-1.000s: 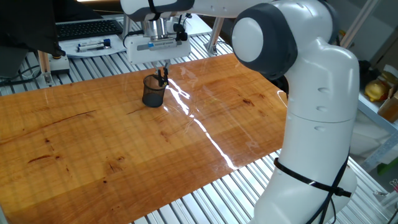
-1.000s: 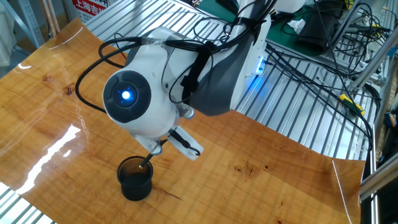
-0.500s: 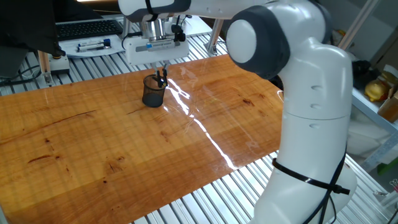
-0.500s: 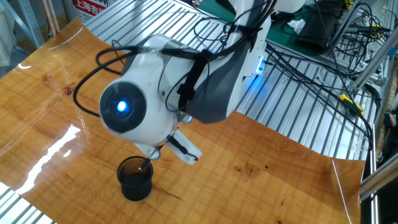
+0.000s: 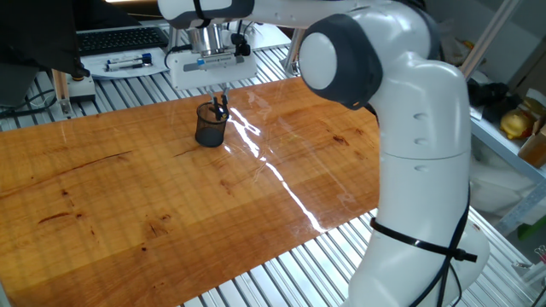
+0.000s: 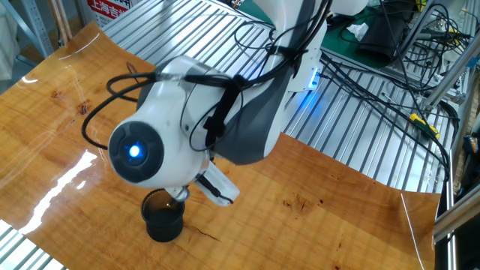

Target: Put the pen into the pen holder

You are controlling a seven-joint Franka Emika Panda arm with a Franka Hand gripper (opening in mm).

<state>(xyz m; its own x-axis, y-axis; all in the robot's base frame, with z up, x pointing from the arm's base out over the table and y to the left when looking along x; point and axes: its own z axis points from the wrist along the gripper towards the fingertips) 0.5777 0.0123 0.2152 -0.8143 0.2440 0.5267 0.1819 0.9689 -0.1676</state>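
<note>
The pen holder (image 5: 210, 127) is a small black mesh cup standing on the wooden table toward the far side; it also shows in the other fixed view (image 6: 162, 218). The black pen (image 5: 221, 106) stands in the cup, leaning on its right rim, with its top poking above the rim. My gripper (image 5: 223, 89) hangs at a slant above the cup, its fingertips by the pen's top. I cannot make out whether the fingers still touch the pen. In the other fixed view the arm's wrist hides most of the gripper (image 6: 180, 194) and the pen.
The robot's white base (image 5: 418, 170) stands at the table's right edge. Beyond the table's far edge lie a keyboard (image 5: 119, 38) and pale markers with blue caps (image 5: 128, 61). Cables (image 6: 360, 75) run across the metal slats behind the table.
The gripper hand has shifted slightly left and down above the cup, and the arm's wrist has swung lower and leftward. The cup has not moved and the pen stays in it.
</note>
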